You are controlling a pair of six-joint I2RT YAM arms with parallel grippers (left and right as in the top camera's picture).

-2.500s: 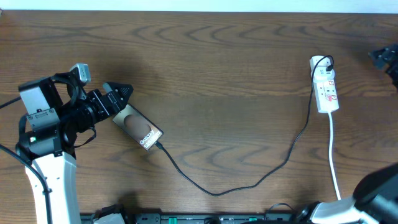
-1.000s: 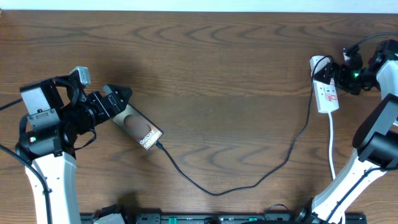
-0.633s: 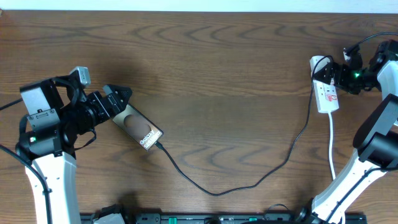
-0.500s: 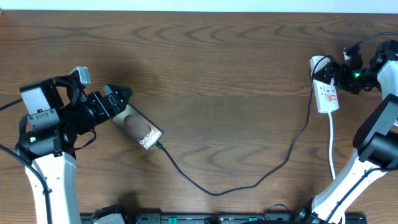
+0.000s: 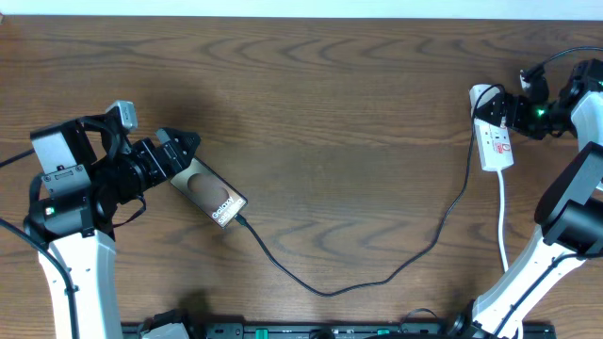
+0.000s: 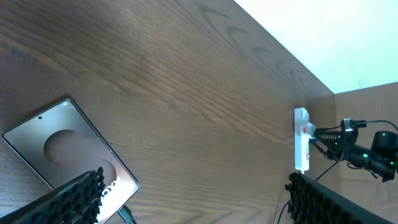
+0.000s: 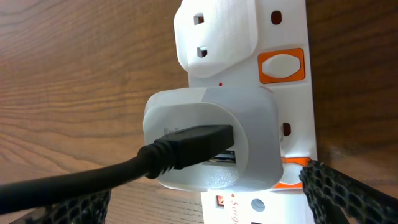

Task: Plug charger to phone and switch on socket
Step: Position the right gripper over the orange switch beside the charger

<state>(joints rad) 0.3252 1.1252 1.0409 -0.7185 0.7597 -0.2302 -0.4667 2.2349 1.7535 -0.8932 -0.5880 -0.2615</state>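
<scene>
Overhead view first: where are the task's things found?

On the dark wood-grain table [image 5: 330, 94], the flat rectangular phone with a brown screen and white lettering [image 5: 209, 193] is seen at the left. Its upper end lies at the spread fingers of the left gripper [image 5: 187, 158], and nothing is pinched. The long thin black charger cable [image 5: 328, 293] is run from the phone's lower end to the small white power strip with red markings [image 5: 495, 141] at the right. There the right gripper [image 5: 499, 111] is held wide open beside the strip's far end.

And from the left wrist?

The phone [image 6: 68, 149] is shown lying flat beneath open fingers [image 6: 68, 199], with the small black plug tip [image 6: 127, 216] apparently seated at its lower edge. The power strip [image 6: 301, 140] is seen far off.

From the right wrist?

The power strip [image 7: 286, 37] fills the frame. A black connector [image 7: 186, 146] is seated in a white adapter [image 7: 211, 137]. 2 orange rocker switches are seen: 1 [image 7: 281, 67] beside the empty outlet and 1 [image 7: 292, 165] beside the adapter, half hidden by a finger [image 7: 348, 193]. Whether either is on cannot be told.

Which step is in hand, then?

Plugging is judged done, and switching on is in hand. A single fingertip should be brought onto the rocker beside the adapter and pressed firmly, with care that the light strip is not pushed aside.
</scene>
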